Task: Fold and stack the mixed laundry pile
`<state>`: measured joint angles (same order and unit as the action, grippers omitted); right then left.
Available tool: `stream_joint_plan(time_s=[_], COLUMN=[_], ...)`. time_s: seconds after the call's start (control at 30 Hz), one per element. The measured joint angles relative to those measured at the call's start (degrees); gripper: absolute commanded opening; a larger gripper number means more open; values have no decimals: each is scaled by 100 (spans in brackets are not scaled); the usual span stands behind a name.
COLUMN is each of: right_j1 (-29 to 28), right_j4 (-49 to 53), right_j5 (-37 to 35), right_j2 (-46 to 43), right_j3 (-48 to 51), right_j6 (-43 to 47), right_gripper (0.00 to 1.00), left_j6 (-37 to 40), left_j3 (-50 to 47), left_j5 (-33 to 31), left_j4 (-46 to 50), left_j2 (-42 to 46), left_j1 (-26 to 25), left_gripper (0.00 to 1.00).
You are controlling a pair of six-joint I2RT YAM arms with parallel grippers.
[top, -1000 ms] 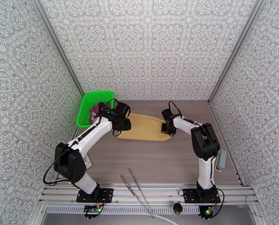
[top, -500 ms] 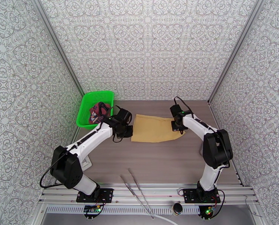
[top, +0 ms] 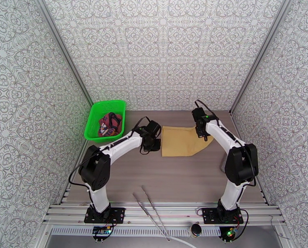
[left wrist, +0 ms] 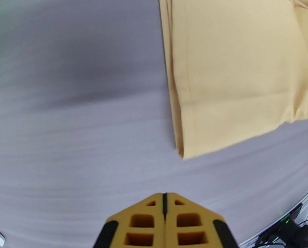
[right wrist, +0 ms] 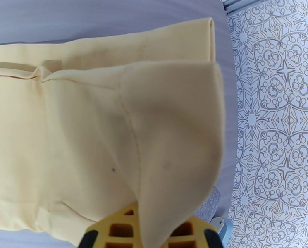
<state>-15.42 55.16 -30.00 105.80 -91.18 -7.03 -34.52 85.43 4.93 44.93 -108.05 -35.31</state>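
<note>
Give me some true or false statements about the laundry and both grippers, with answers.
1. The maroon tank top lies in the bright green plastic mesh basket. True.
2. The left gripper grips the plain tan cloth. False: it is shut on nothing, beside the cloth's edge.
3. The right gripper holds a raised corner of the tan cloth. True.
4. The tan cloth lies in the basket. False: it is on the grey table.
</note>
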Motion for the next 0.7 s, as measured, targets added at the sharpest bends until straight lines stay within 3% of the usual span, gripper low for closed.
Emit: stream_joint_plan(time_s=[0.37,0.7], right_j1=[-308,-492], right_j4=[428,885], right_j5=[1021,1493], right_j2=[28,426], right_j3=[-575,-1353], right_j6=[-258,-546], right_gripper=[0,0], left_j6=[2,7], left_j3=[181,55], left_j5=[2,170], left_j4=[-328,-713], left_j2=[-951,-1239], left_j1=[278,339], left_gripper=[0,0])
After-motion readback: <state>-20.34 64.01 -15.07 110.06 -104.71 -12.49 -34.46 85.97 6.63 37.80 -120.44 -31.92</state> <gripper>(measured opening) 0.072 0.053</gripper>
